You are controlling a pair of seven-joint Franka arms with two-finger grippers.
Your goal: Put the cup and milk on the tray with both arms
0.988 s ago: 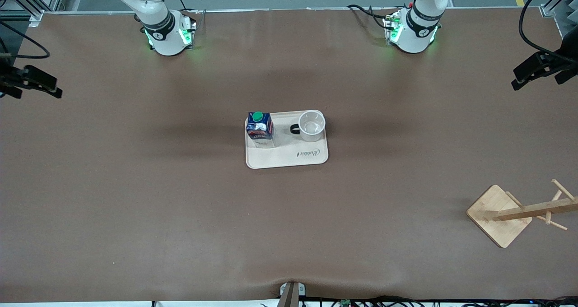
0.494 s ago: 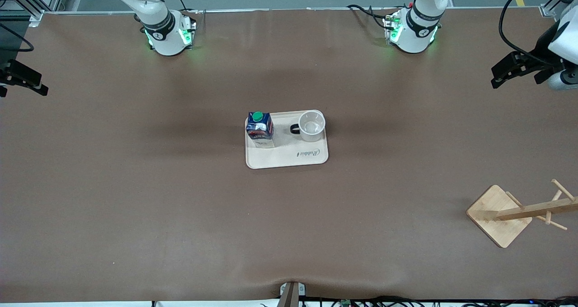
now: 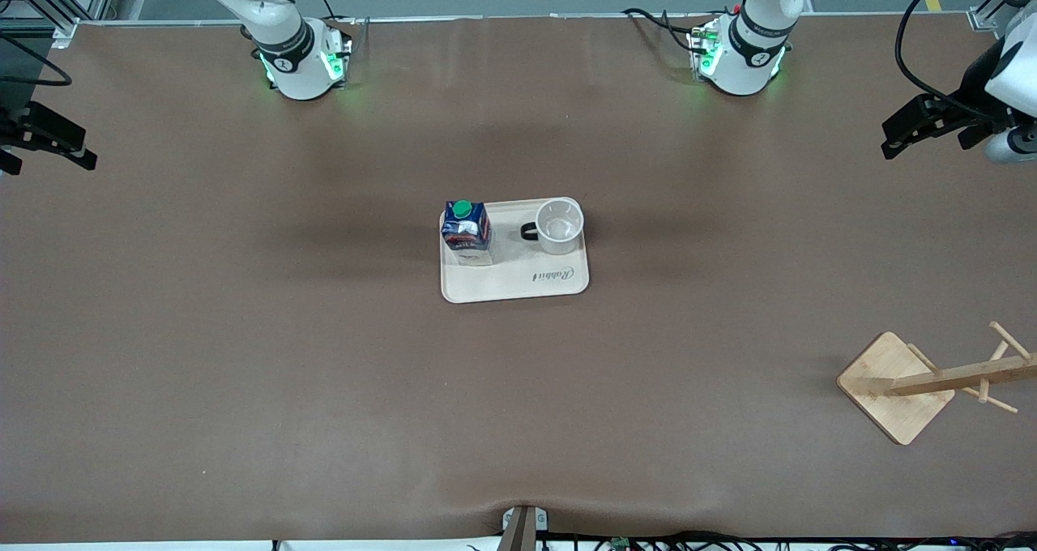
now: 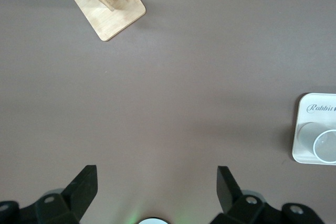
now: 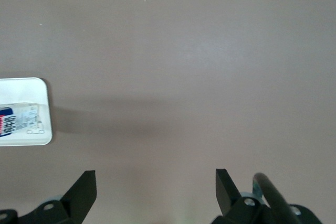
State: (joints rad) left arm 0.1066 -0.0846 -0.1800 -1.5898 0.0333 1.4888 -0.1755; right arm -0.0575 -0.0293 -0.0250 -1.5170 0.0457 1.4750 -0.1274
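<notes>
On the cream tray [image 3: 514, 279] mid-table stand my milk carton [image 3: 466, 231], toward my right arm's end, and the white cup [image 3: 559, 224] beside it. My left pincer [image 4: 156, 186] and right pincer [image 5: 155, 188] hang spread and empty over bare table [image 3: 243, 356].

right hand [image 3: 50, 138] back in slightly from the table's end, left hand [image 3: 923, 126] barely shifted

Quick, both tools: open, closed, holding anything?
Left tool: open, holding nothing, over bare table.
Right tool: open, holding nothing, over bare table.
</notes>
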